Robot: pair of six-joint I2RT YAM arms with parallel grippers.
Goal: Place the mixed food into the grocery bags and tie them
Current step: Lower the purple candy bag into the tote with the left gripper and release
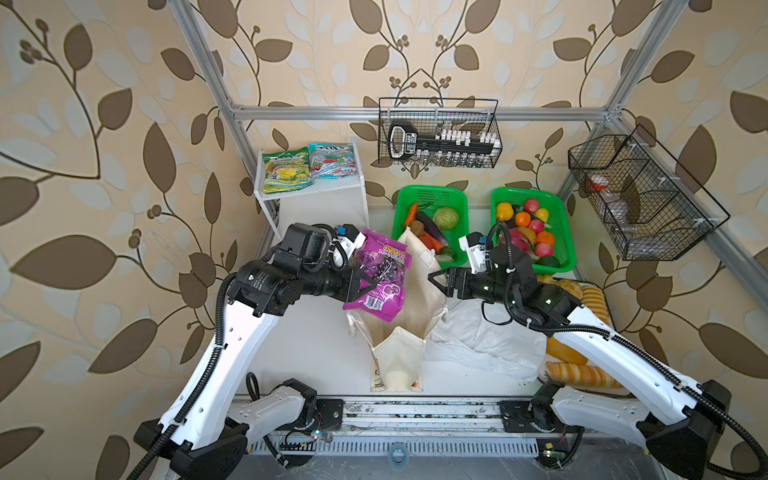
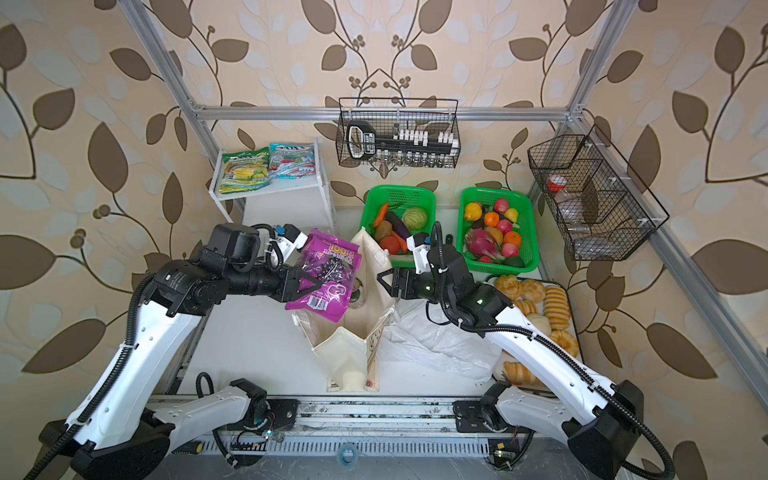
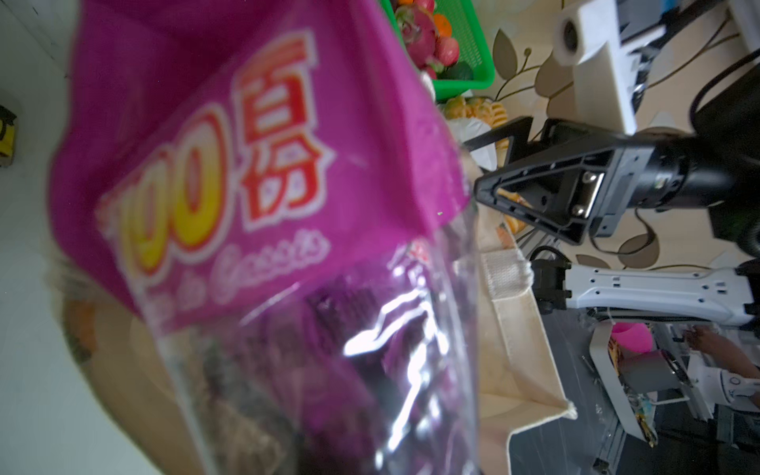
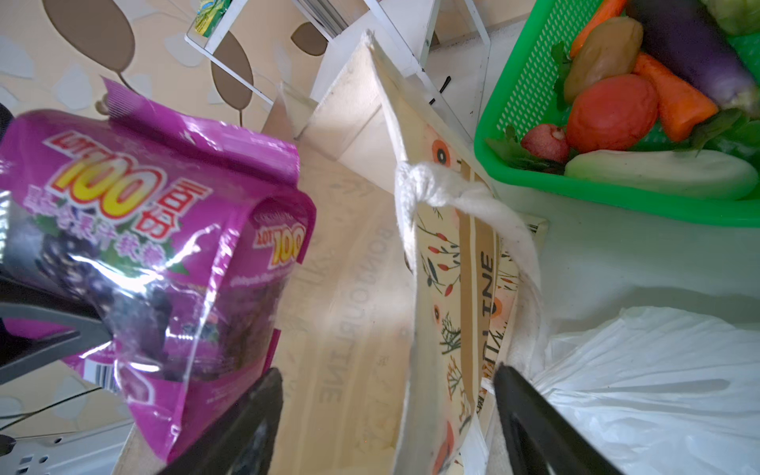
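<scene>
The left gripper (image 1: 370,286) is closed on the purple pouch (image 1: 380,274), just above the open tote (image 1: 399,353). The right gripper (image 1: 438,284), jaws wide, straddles the tote's wall, gripping nothing. The cabbage (image 1: 446,218) lies behind the tote, unpacked; nothing tied yet

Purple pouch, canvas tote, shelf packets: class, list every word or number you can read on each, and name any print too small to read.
"100 百份": purple grape-print pouch.
"INE": end of a longer word on the cream canvas tote.
Teal-and-red snack packet, yellow-green snack packet: print too small to read.
Smaller lines on the pouch: blurred.
</scene>
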